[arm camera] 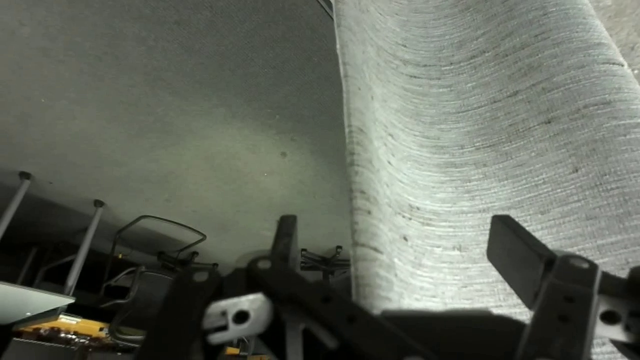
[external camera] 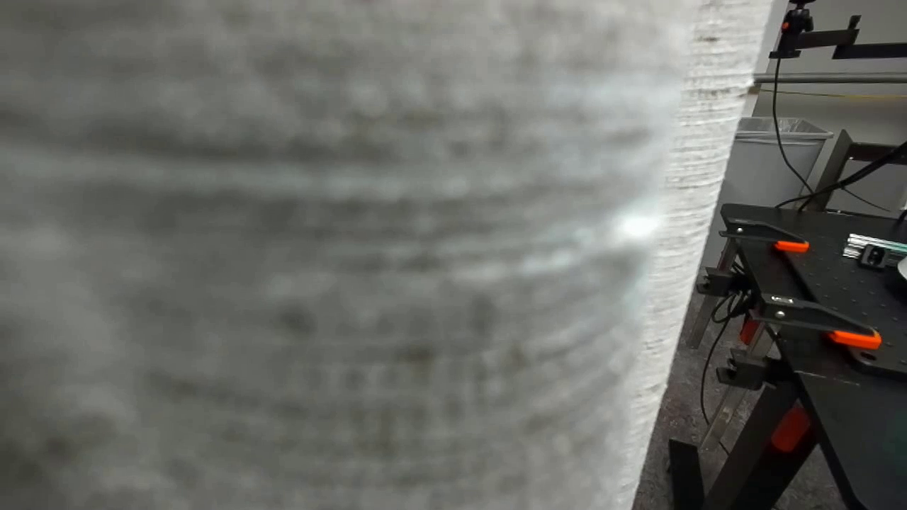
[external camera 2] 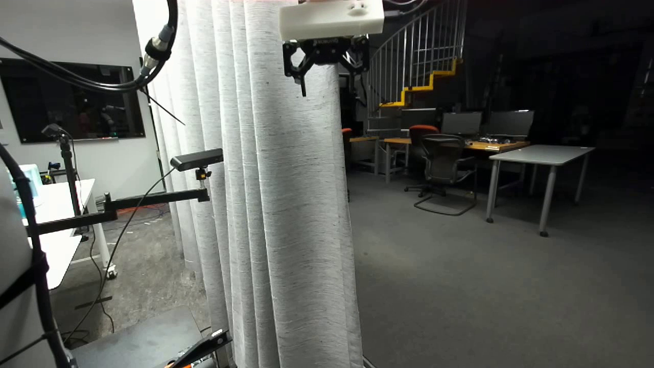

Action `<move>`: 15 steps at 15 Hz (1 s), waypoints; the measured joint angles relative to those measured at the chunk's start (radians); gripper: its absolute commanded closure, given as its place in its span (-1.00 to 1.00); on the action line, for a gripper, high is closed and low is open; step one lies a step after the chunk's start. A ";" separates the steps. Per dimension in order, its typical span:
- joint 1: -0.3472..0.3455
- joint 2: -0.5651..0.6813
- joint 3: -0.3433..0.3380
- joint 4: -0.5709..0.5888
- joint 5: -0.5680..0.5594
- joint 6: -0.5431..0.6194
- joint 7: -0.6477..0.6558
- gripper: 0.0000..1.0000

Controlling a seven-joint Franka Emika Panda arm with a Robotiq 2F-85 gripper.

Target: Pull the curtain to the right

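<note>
The end effector points down from a white block at the top of an exterior view, where one finger shows against the front of the curtain; the other finger cannot be made out there. In the wrist view both fingers are visible and spread wide apart, the curtain's free edge running between them: the finger at the left of that picture lies over the grey floor, past the edge, and its partner over the cloth. Nothing is gripped; whether either finger touches the cloth cannot be told. The curtain hangs in upright folds left of the middle in an exterior view, behind a small black camera. In an exterior view it also fills most of the frame, blurred, its straight edge beside a black surface that carries two orange-tipped clamps. Beyond that surface stands a grey bin lined with a clear bag; its contents are hidden.
</note>
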 measured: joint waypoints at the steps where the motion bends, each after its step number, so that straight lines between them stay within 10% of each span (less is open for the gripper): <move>1: 0.004 -0.002 0.000 -0.010 0.003 0.010 -0.004 -0.14; 8: 0.018 -0.016 -0.005 -0.057 0.007 0.061 -0.018 0.94; 15: 0.018 0.000 -0.025 -0.059 0.012 0.127 0.005 0.99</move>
